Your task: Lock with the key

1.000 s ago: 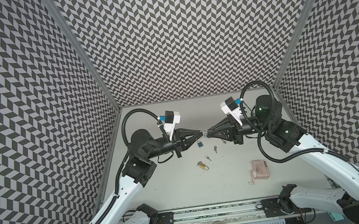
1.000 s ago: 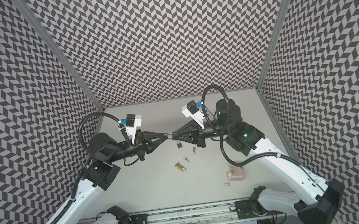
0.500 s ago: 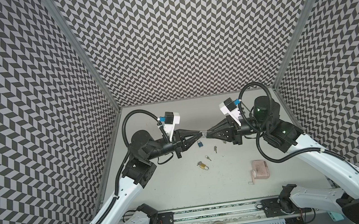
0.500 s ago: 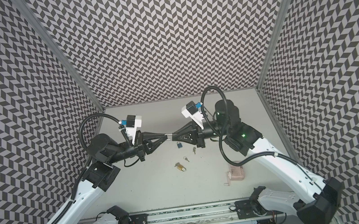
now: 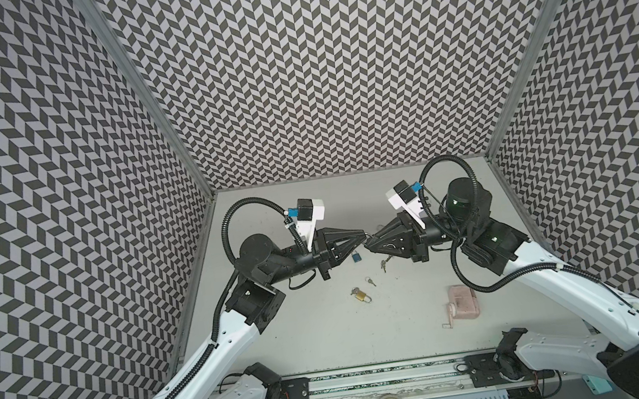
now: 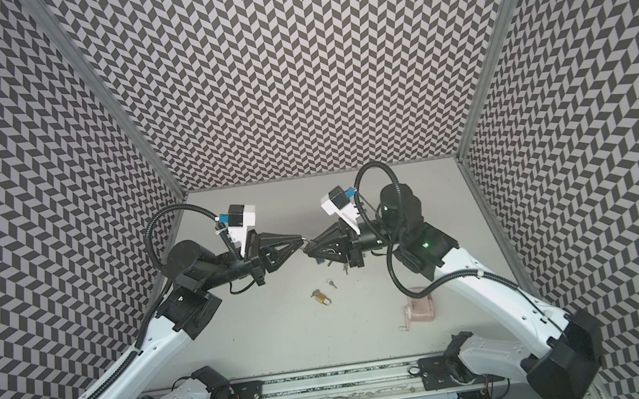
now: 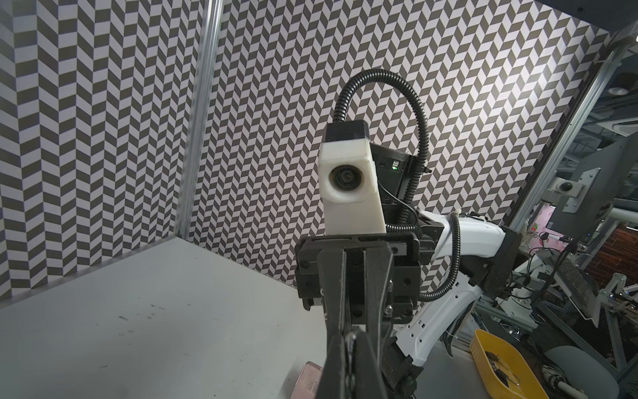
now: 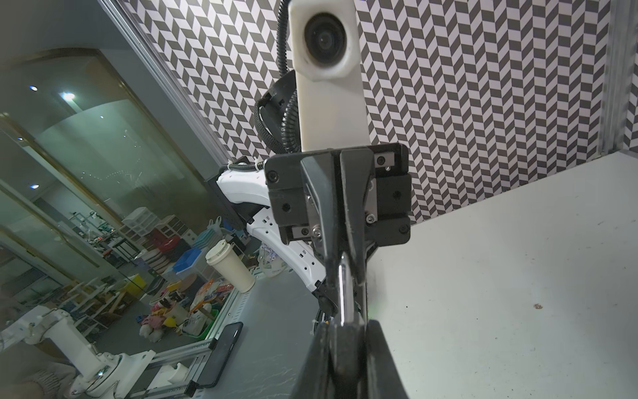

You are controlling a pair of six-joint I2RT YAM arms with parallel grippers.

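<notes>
My two grippers meet tip to tip above the middle of the table in both top views. The left gripper (image 5: 362, 235) (image 7: 350, 345) is shut on a small metal key (image 7: 351, 340), of which only the edge shows between its fingers. Facing it, the right gripper (image 5: 369, 243) (image 8: 345, 328) is shut on a shiny silver lock (image 8: 341, 293), which reaches out to the left fingertips. From above, the key and the lock are almost hidden by the fingers. Whether the key sits in the lock I cannot tell.
On the table below lie a blue padlock (image 5: 356, 257), a brass padlock (image 5: 361, 295), loose keys (image 5: 369, 281) and a pink hand-crank sharpener at the front right. A yellow tray (image 7: 500, 366) stands outside the cell. Patterned walls close three sides.
The right arm has drifted very slightly to the left. Both grippers stay shut and tip to tip.
</notes>
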